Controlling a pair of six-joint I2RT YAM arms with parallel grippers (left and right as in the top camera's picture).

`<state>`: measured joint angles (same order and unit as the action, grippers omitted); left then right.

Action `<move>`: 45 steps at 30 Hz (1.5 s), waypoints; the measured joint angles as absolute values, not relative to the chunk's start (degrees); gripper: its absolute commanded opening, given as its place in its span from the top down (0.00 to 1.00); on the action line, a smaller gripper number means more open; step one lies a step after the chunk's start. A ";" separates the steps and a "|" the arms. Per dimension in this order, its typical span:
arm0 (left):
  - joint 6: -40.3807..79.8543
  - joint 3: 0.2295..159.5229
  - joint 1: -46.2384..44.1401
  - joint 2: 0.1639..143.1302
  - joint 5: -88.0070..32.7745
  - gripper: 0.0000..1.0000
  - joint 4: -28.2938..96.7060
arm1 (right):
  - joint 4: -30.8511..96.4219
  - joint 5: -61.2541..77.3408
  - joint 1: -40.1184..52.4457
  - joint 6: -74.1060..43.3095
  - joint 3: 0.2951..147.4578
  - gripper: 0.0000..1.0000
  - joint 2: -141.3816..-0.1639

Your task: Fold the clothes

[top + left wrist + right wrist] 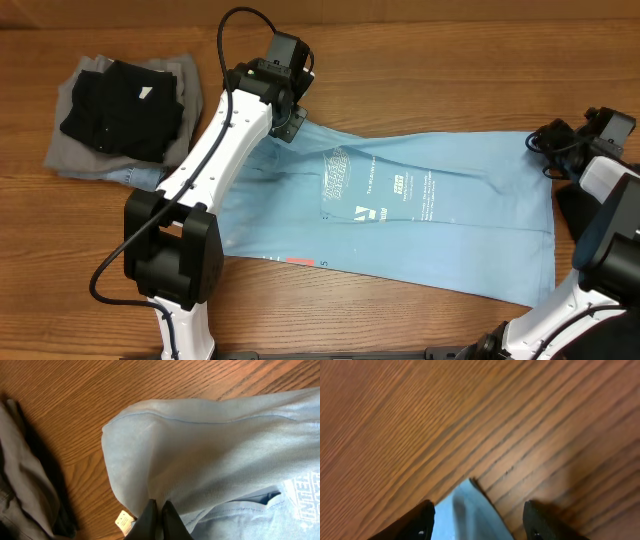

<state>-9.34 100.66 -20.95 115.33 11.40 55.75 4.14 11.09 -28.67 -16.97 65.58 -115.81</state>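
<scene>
While left gripper (158, 515) is clamped on sky-blue shirt (450, 220) | right gripper (479, 516) jaws apart, shirt corner between them | limp, light cloth: likely best held at corners

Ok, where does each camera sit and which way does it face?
Overhead: above the table, straight down on blue shirt and folded pile; left arm, right arm show.
Left wrist: looks down past left gripper, shut on the blue shirt.
Right wrist: faces the table close up; right gripper open astride a shirt corner.
Shared: overhead and left wrist both show the pile.
</scene>
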 measured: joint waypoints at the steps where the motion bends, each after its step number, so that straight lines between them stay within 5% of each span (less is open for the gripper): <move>1: -9.34 100.66 -20.95 115.33 11.40 0.96 55.72 | 4.08 10.85 -28.67 -16.91 65.58 0.45 -115.87; 10: -9.34 100.66 -20.99 115.33 10.92 0.96 55.70 | 3.33 11.05 -26.09 -13.93 65.71 0.60 -116.60; 16: -9.34 100.66 -20.99 115.33 10.72 0.96 55.68 | 4.29 11.20 -25.21 -13.52 65.84 0.96 -116.90; 31: -8.88 100.68 -20.99 115.28 10.76 0.95 57.47 | 10.17 13.13 -26.92 -16.36 66.00 0.96 -105.01; 45: -4.34 100.99 -20.99 113.78 8.49 0.89 72.99 | 33.80 13.15 -34.92 -23.00 66.32 0.96 -101.32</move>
